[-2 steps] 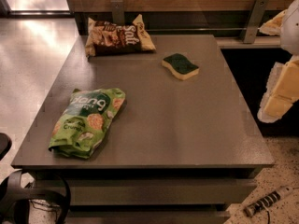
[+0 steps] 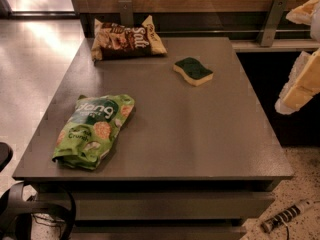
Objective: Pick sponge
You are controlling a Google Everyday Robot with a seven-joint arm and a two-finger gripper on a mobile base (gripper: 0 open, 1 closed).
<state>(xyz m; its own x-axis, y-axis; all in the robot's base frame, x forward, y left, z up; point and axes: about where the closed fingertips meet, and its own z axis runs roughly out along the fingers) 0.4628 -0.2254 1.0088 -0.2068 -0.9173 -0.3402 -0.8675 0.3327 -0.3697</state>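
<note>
Green snack bag (image 2: 92, 131): lies flat near the table's front-left edge, well apart from the sponge. It shares the sponge's colour and is far larger, so it could be taken for the target.
Brown snack bag (image 2: 127, 39): lies at the back-left of the table, near the sponge but not touching it. An approach that drifts left could catch its crinkled corner.
Grey table (image 2: 200, 144): flat, hard, matte top, bare around the sponge. With so low an object, coming down too far would press into the top, and stopping too high would close on air.
Sponge (image 2: 193, 70): lies flat toward the back of the table, right of centre. The dark green scouring side faces up over pale yellow foam, and its wavy outline sits at a slant to the table edges. It looks light and unanchored, so a one-sided touch would likely slide or spin it. The soft foam gives, so a shallow pinch at the wavy edge could slip free on lifting.
Gripper (image 2: 300, 86): pale, at the right edge of the view, off the table's right side and raised above it, well apart from the sponge. It is fully open. The whole approach remains, so any error in heading or angle carries through to the grasp.
Floor cable (image 2: 287, 216): lies on the speckled floor by the table's front-right corner. It could snag the base if the robot rolls that way.
</note>
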